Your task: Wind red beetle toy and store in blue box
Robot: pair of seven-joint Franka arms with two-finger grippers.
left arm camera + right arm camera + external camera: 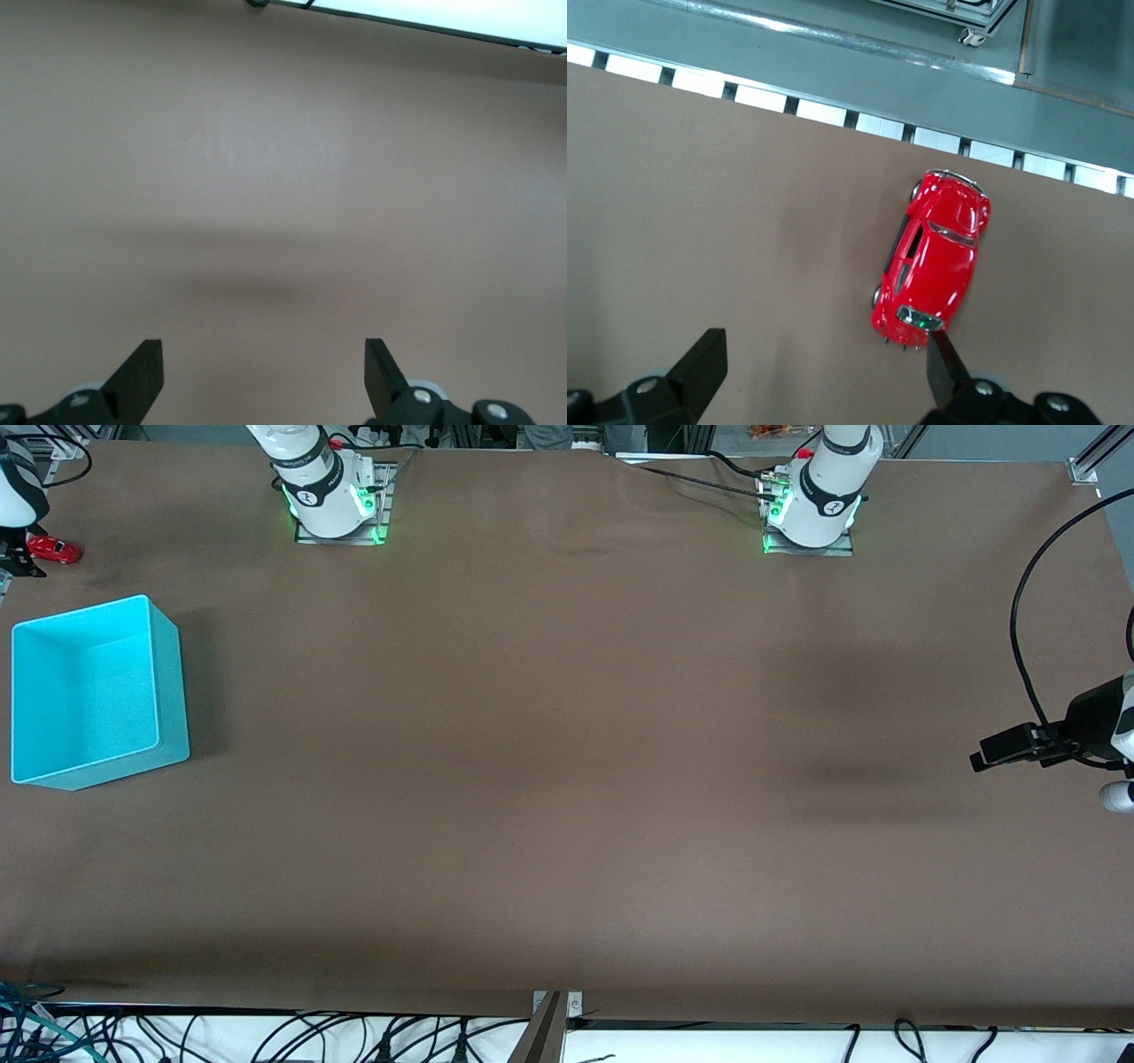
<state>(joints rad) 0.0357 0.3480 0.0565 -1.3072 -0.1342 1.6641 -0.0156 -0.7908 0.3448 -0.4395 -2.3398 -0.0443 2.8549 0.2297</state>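
The red beetle toy (55, 550) stands on the brown table at the right arm's end, close to the table's edge. In the right wrist view the toy (935, 266) lies just outside one fingertip (946, 365), not between the fingers. My right gripper (824, 367) is open and empty, low over the table beside the toy, and it shows at the picture's edge in the front view (16, 560). The blue box (170, 682) stands open-topped and empty, nearer to the front camera than the toy. My left gripper (264, 372) is open and empty over bare table at the left arm's end (1010, 748).
The table edge and a metal rail (833, 40) run close to the toy. A black cable (1028, 602) loops above the table at the left arm's end. The arm bases (337, 505) (811, 514) stand along the table's edge farthest from the front camera.
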